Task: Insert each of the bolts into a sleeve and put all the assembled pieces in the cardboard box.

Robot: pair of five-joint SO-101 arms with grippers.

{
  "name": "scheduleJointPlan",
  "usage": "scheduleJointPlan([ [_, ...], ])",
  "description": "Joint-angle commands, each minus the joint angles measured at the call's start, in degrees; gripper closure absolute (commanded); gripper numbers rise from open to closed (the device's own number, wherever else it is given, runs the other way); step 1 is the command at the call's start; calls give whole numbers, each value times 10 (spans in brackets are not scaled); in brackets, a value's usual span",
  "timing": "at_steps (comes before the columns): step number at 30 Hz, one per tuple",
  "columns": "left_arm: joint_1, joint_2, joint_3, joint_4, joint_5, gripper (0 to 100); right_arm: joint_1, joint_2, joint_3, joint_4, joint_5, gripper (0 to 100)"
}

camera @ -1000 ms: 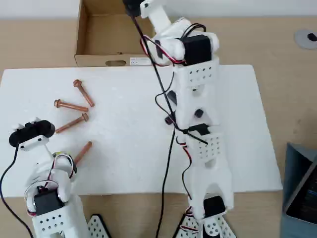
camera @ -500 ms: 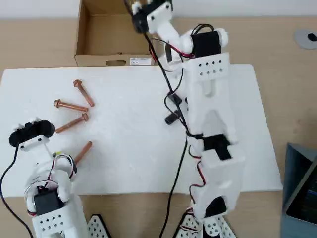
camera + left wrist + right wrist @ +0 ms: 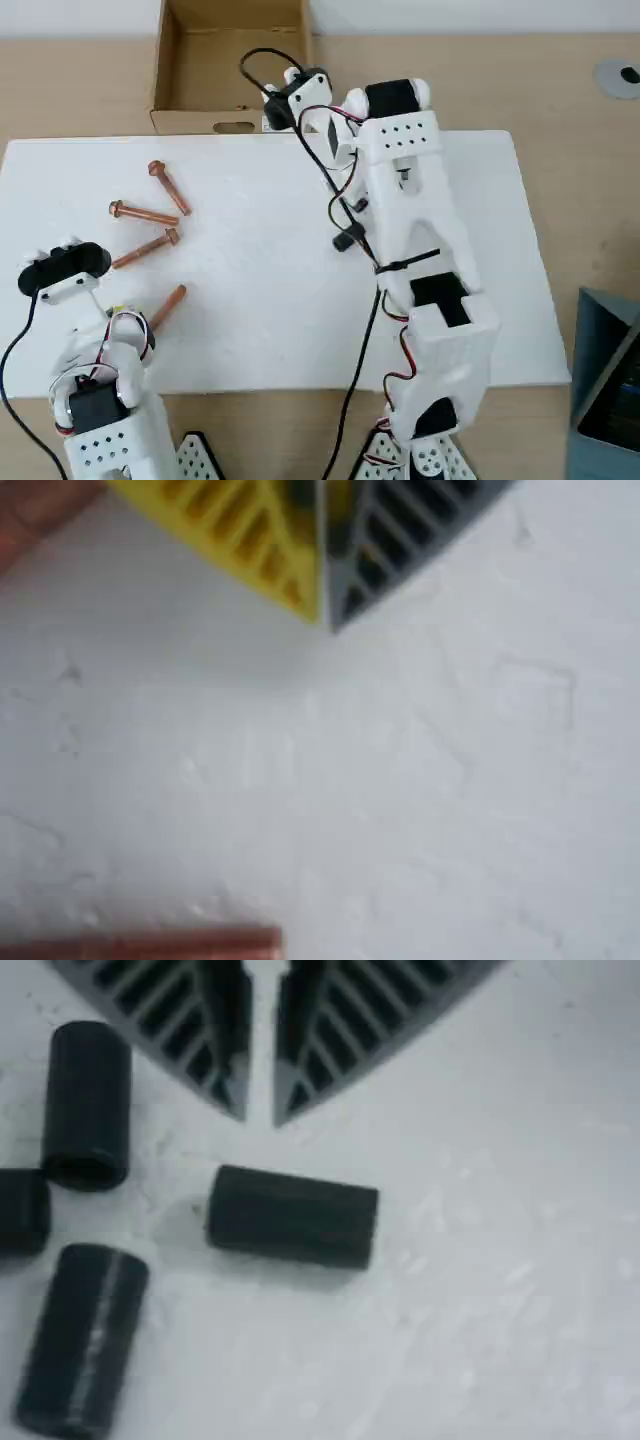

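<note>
Four copper bolts [image 3: 143, 213] lie near the white board's [image 3: 250, 320] left edge; four black sleeves [image 3: 292, 1215] lie near the right gripper [image 3: 260, 1112], fingers barely parted, empty. Left gripper [image 3: 325, 615] closed, empty. Cardboard box [image 3: 215, 122] at the board's far edge

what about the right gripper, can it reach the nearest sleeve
Probably yes: the sleeve lies flat just beyond the right gripper, nothing between them, though its jaws must open wider.
</note>
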Motion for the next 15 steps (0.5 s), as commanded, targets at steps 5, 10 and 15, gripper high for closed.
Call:
scheduleJointPlan([
  [5,-4,-4,-4,-9,-1,997,7,44,-1,-40,8,865],
  [10,-4,-4,-4,-9,-1,997,6,78,-1,-59,8,865],
  [15,-4,-4,-4,-9,-1,997,8,100,-1,-81,9,864],
])
